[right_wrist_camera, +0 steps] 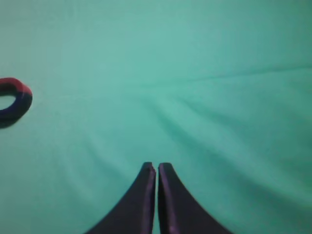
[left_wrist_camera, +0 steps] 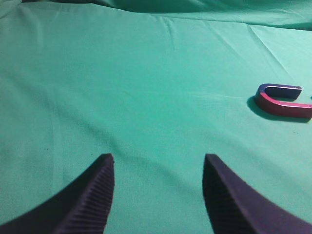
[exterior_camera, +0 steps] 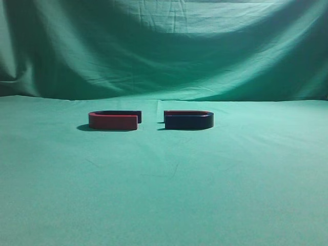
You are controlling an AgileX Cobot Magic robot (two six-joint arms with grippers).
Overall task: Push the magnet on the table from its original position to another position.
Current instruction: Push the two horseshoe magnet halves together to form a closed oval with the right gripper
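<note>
Two red-and-dark-blue horseshoe magnets lie on the green cloth in the exterior view. The left magnet point(exterior_camera: 114, 120) shows its red side, the right magnet point(exterior_camera: 188, 119) its dark side. Their open ends face each other across a gap. No gripper shows in the exterior view. In the left wrist view my left gripper point(left_wrist_camera: 157, 163) is open and empty, and one magnet point(left_wrist_camera: 282, 100) lies far off at the right edge. In the right wrist view my right gripper point(right_wrist_camera: 156, 168) is shut and empty, and one magnet point(right_wrist_camera: 14, 99) lies at the left edge.
A green cloth point(exterior_camera: 164, 195) covers the table and hangs as a creased backdrop point(exterior_camera: 164, 46) behind it. The cloth has soft wrinkles point(right_wrist_camera: 175, 122) ahead of my right gripper.
</note>
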